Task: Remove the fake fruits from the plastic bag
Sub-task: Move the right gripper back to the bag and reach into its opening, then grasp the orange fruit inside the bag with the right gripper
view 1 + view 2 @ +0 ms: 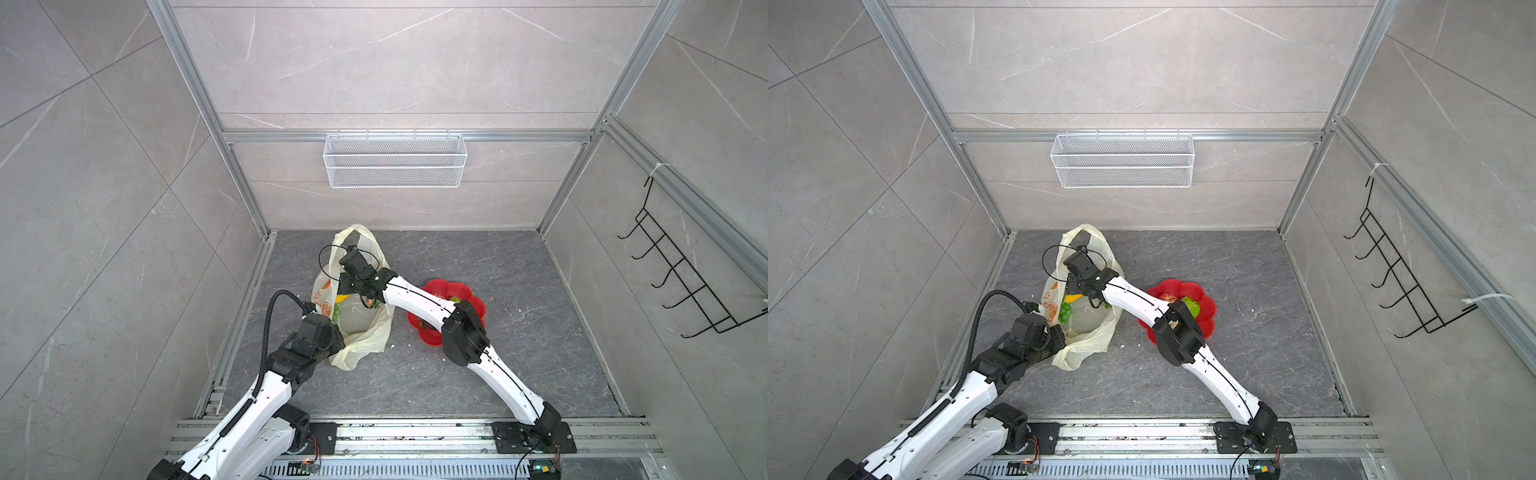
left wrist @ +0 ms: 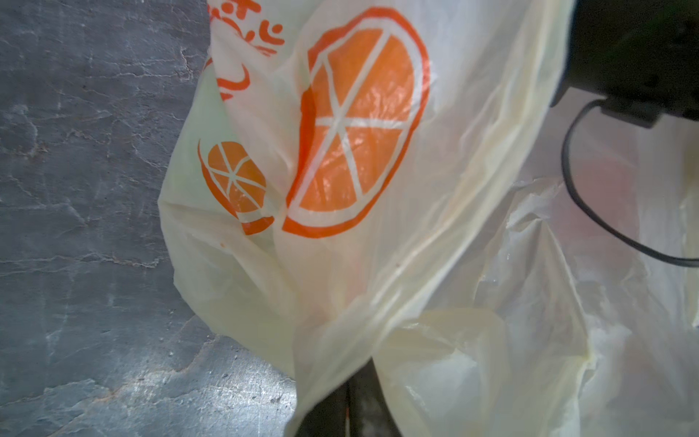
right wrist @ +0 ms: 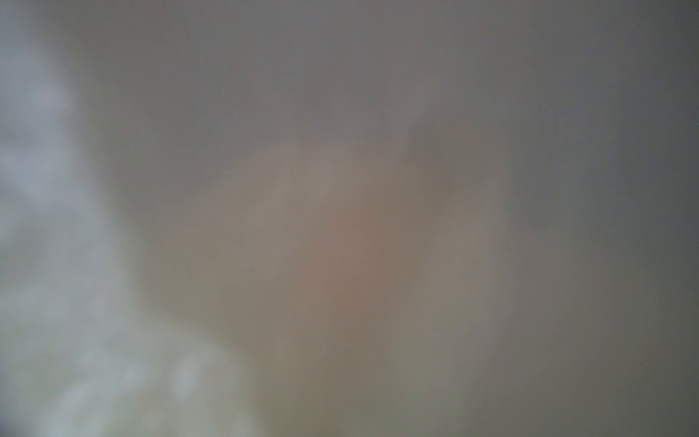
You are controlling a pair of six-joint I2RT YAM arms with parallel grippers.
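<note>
Left claw [image 1: 331, 334]: clamped tight on the near rim of the plastic bag [image 1: 368, 332]. In the left wrist view the film gathers into a pinch at the fingers [image 2: 363, 401]. Judged purpose: to anchor the bag and hold its mouth open so that it neither slides nor collapses.
Plastic bag: lies on the bench [image 1: 498, 332] and runs away from the left claw, mouth upward. One handle loop stands beyond the right claw.
Fake fruits, in bag: a yellow banana [image 1: 1073, 297] and a green grape bunch [image 1: 1064, 311] lie between the two claws, just beside the right claw. Any others are hidden.
Right claw [image 1: 349, 287]: reaches down through the bag mouth. Its tips are covered by the wrist and the film. The right wrist view is blurred, probably by film against the lens, so neither jaw width nor contents can be told.
Red plate [image 1: 1183, 286]: on the bench to the right of the right claw, near the bag and partly under the forearm. It carries a green bumpy fruit [image 1: 1192, 305], so it is judged to be the drop-off point.
Progress: judged partly complete.
Wire basket [image 1: 395, 160]: on the back wall, well beyond both claws.
</note>
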